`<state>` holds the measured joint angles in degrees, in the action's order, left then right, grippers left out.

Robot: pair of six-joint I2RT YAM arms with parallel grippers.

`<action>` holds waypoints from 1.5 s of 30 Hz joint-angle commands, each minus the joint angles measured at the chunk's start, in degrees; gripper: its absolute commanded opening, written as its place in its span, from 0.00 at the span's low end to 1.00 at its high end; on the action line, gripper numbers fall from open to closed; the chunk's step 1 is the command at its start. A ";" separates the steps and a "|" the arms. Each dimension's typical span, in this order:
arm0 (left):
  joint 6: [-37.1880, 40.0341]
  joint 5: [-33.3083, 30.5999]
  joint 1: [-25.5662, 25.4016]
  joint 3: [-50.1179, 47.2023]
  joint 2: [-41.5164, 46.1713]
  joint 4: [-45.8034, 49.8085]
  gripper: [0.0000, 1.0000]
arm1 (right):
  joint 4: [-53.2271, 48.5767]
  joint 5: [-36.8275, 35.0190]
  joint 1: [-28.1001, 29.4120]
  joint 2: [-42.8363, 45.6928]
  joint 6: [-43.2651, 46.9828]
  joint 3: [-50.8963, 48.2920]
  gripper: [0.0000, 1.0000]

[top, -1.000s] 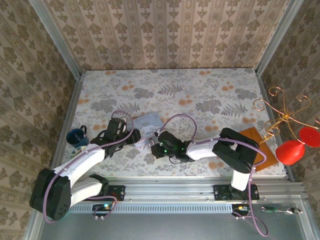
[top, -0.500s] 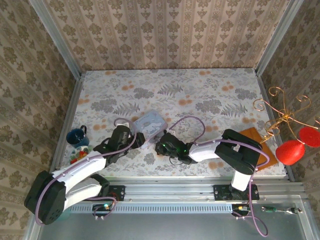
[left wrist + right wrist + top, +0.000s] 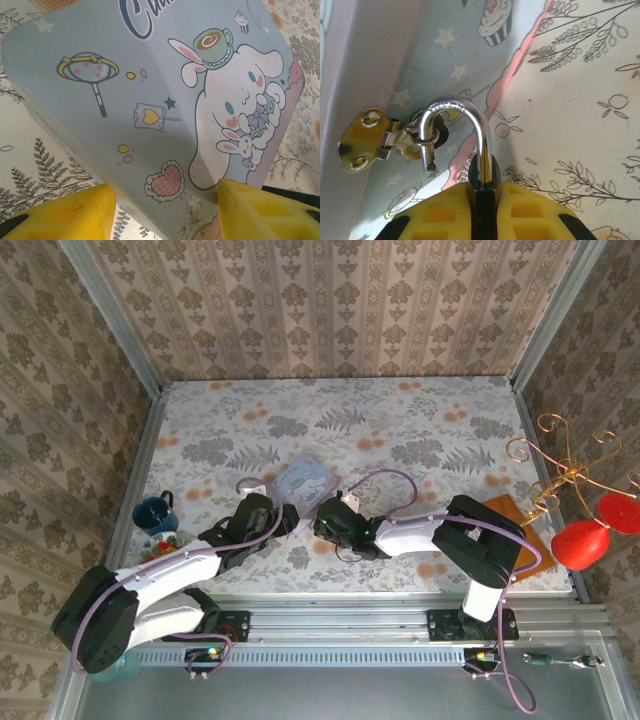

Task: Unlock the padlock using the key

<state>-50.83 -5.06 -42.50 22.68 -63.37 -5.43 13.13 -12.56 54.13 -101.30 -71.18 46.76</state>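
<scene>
The tin (image 3: 302,480) lies at the centre of the table (image 3: 420,420), with the padlock (image 3: 481,145) hooked through the hasp (image 3: 395,137) on its lower right side; a cup (image 3: 153,512) stands at the left edge, a board (image 3: 512,530) at the right edge, a wire stand (image 3: 560,480) just right of it

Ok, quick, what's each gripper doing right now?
Left gripper: fingers straddle the blue tin; clamped or not, cannot tell.
Right gripper: closed on the padlock.

Left claw (image 3: 162,192) clamped on tin (image 3: 150,75); right claw (image 3: 482,195) pinching padlock (image 3: 482,145); both low, angled toward each other.
</scene>
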 commanded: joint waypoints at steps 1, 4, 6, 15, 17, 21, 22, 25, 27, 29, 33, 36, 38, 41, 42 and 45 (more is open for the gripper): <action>0.38 -0.39 -0.81 -1.41 -2.51 7.13 0.55 | -7.49 -4.49 -0.69 0.37 -3.51 4.90 0.04; 0.21 -0.36 -1.00 -1.17 -3.28 6.67 0.55 | -10.86 -4.13 -0.73 -0.78 -3.52 8.22 0.05; 0.20 -0.47 -1.18 -0.88 -3.75 6.57 0.55 | -12.47 -4.27 -1.23 -1.19 -3.62 9.45 0.05; 0.29 -2.50 -1.11 -1.10 -4.08 7.34 0.55 | -9.79 -1.38 -7.43 2.27 -3.01 4.97 0.05; 0.38 -2.50 -0.75 -1.23 -3.74 7.32 0.55 | -11.20 -1.07 -7.26 3.05 -1.39 5.10 0.07; 1.36 -2.15 0.11 -0.74 -3.38 7.34 0.55 | -11.14 0.36 -7.44 4.23 1.91 3.03 0.09; 1.59 -2.00 0.29 -0.47 -3.33 7.53 0.55 | -11.31 0.98 -7.39 4.30 2.92 2.77 0.10; 2.13 -1.80 0.48 0.29 -3.25 7.84 0.56 | -13.71 1.48 -7.50 4.48 5.88 2.41 0.13; 2.39 -1.90 0.51 0.86 -3.33 8.28 0.56 | -13.90 0.93 -8.04 4.15 7.47 1.66 0.14; 2.40 -1.93 0.61 1.12 -3.51 8.16 0.56 | -12.57 4.09 -10.19 2.90 8.37 1.15 0.14; 2.40 -1.36 0.49 1.67 -4.19 8.00 0.56 | -8.76 8.44 -12.56 2.13 9.26 1.27 0.14; 2.49 -1.09 0.49 2.02 -4.94 7.97 0.56 | -8.93 11.28 -13.18 2.51 8.93 3.02 0.15; 2.40 -0.84 0.49 2.22 -5.33 7.58 0.56 | -4.23 15.26 -14.25 2.29 6.14 1.86 0.15; 2.35 -0.51 0.41 2.45 -5.61 6.93 0.56 | -0.04 19.20 -15.26 1.08 3.13 1.38 0.15; 2.39 -0.45 0.40 2.54 -5.54 6.86 0.56 | -0.09 19.80 -15.45 0.57 2.75 1.64 0.15; 2.31 0.16 0.44 2.76 -4.14 6.18 0.56 | -3.00 18.56 -15.80 -0.30 3.74 2.15 0.15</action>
<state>-49.67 -5.37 -42.28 24.82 -68.77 0.19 10.09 4.03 38.52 -100.20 -66.54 48.58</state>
